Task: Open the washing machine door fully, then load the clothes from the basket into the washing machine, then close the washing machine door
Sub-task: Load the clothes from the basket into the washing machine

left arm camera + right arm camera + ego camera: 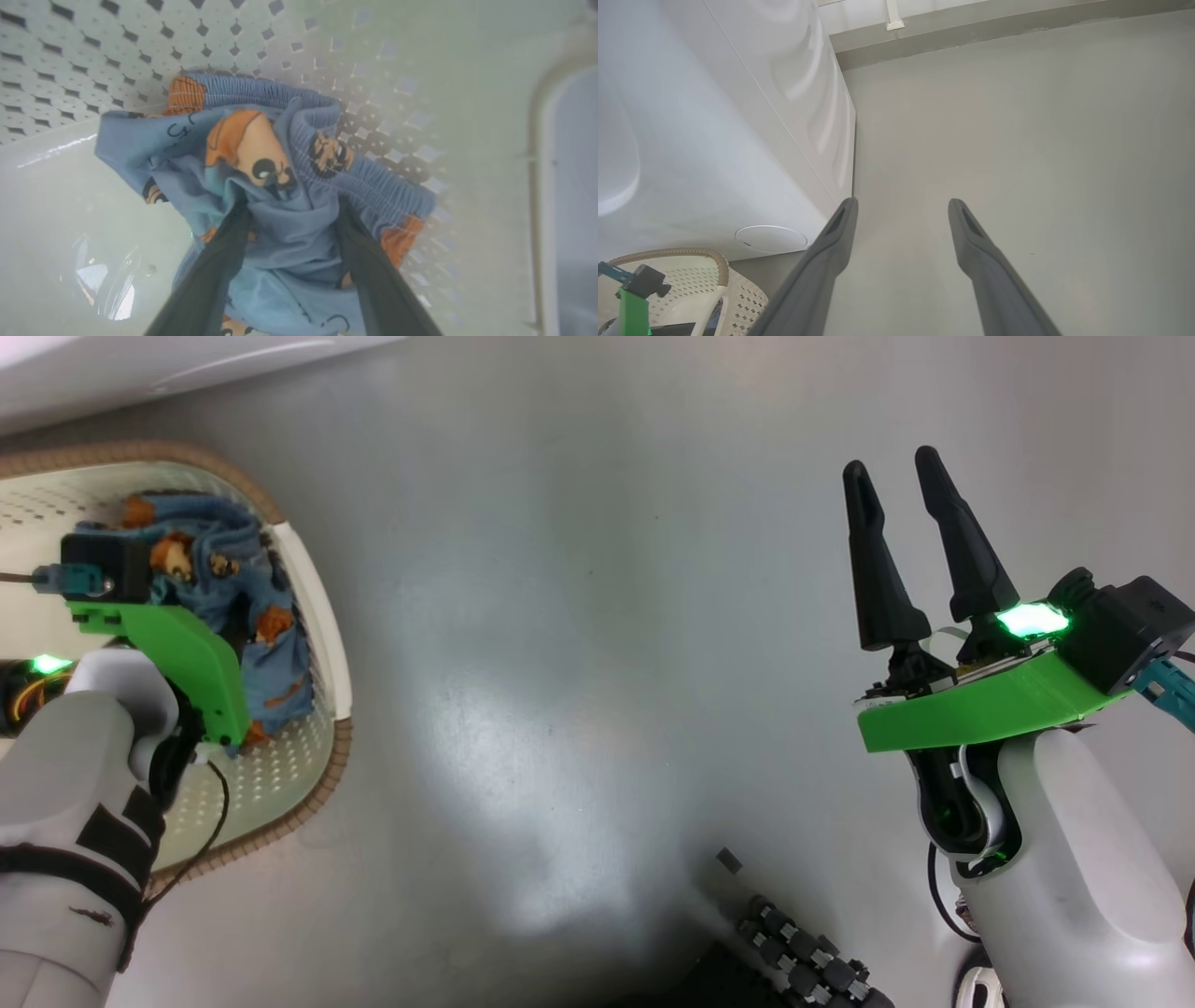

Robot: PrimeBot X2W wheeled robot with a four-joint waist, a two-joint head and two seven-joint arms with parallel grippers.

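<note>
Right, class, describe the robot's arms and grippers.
The right gripper and left gripper each have two long, tapered dark fingers. Pale grey-white forearms carry bright green wrist brackets, black camera blocks with teal plugs, glowing green lights, thin black cables.

Left gripper (pixel 293 205): both dark fingers (pixel 219 270) spread wide and directed downward from the wrist; the tips are not clearly seen. Left forearm (pixel 65 775): pale, at the lower left of the head view, with the green left wrist bracket (pixel 177 649) beyond it.

Right gripper (pixel 890 464): fingers parted, nothing between them, pointing up the head view. Right forearm (pixel 1074 859): pale, at the lower right. The green right wrist bracket (pixel 971 714) sits roughly level, with a green light (pixel 1032 619) lit above it.
</note>
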